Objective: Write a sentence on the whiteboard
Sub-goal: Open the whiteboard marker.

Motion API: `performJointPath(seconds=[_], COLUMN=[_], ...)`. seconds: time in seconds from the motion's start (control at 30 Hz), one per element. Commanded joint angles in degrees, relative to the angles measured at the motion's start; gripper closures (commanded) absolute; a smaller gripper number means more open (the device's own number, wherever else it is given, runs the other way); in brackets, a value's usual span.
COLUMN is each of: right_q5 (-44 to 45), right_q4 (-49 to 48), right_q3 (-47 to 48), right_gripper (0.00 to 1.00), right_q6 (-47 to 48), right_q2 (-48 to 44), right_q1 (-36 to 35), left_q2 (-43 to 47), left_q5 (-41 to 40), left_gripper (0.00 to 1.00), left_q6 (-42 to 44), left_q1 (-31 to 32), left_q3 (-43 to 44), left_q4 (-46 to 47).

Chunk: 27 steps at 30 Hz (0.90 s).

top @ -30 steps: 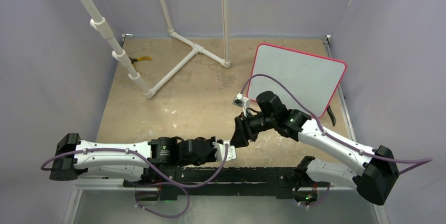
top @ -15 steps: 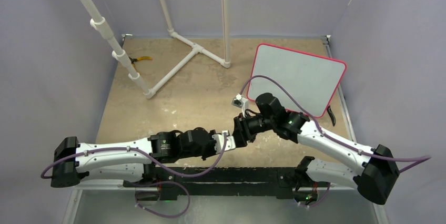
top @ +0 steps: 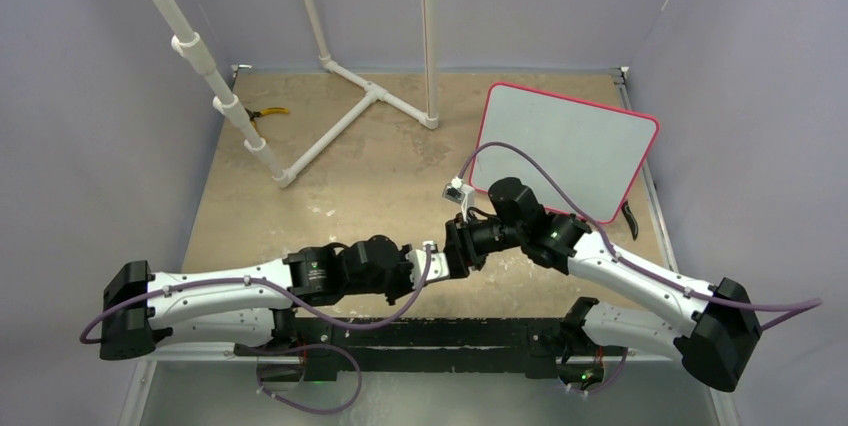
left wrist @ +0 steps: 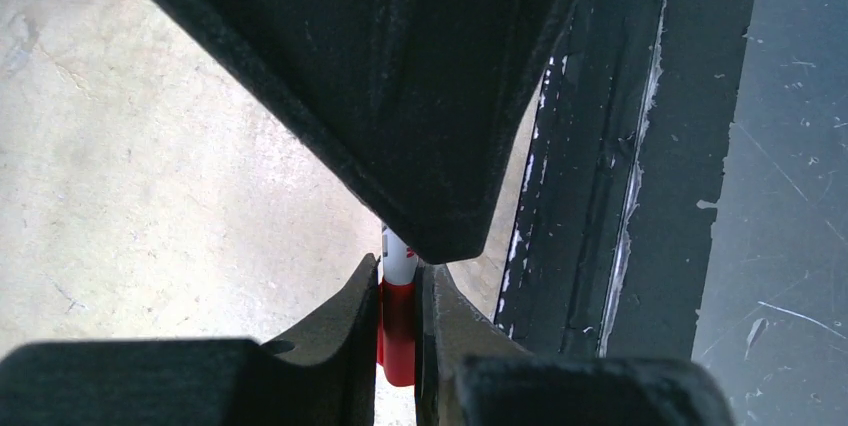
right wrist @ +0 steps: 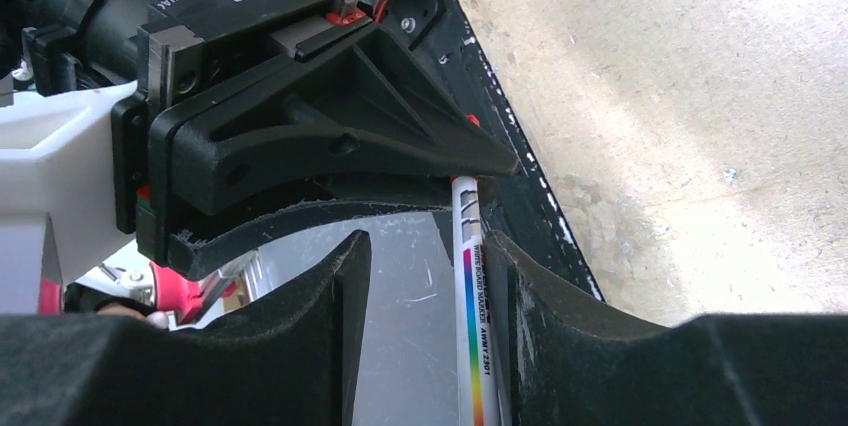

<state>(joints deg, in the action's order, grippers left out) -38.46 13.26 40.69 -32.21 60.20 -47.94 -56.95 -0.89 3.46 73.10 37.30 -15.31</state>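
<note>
1. Tip to tip: the left gripper (left wrist: pixel 398 291) is pinched on the red cap (left wrist: pixel 397 331) of a whiteboard marker (right wrist: pixel 470 336), one finger on each side.
2. The right gripper (right wrist: pixel 428 261) faces it, jaws spread around the white barrel. The barrel lies against one finger, with a gap to the other.
3. The whiteboard (top: pixel 565 141) lies on the table (top: pixel 350 196), beyond the right gripper and off to its right, apart from both grippers.
4. A PVC pipe stand (top: pixel 345 121) is far ahead of the left gripper.
</note>
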Motion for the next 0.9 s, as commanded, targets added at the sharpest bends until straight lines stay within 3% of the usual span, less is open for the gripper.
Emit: performJointPath(seconds=[0.0, 0.57, 0.73, 0.87], right_q5=[0.34, 1.02, 1.43, 2.69], right_q4=[-2.98, -1.94, -1.86, -1.24], right_q3=[-0.26, -0.34, -0.25, 0.04], right_gripper=[0.53, 0.6, 0.7, 0.89], right_q6=[-0.67, -0.05, 0.04, 0.38], right_q2=[-1.15, -1.41, -1.49, -1.62], right_q1=[-0.24, -0.22, -0.22, -0.22], left_q2=[-0.47, -0.31, -0.53, -0.53], left_q5=[2.53, 7.54, 8.13, 8.26], left_gripper=[1.0, 1.0, 1.0, 1.0], left_q6=[-2.14, -5.7, -5.97, -5.66], left_q1=[-0.82, -4.46, -4.72, -4.81], left_q3=[2.69, 2.52, 2.6, 2.56], left_q4=[2.46, 4.5, 4.63, 4.59])
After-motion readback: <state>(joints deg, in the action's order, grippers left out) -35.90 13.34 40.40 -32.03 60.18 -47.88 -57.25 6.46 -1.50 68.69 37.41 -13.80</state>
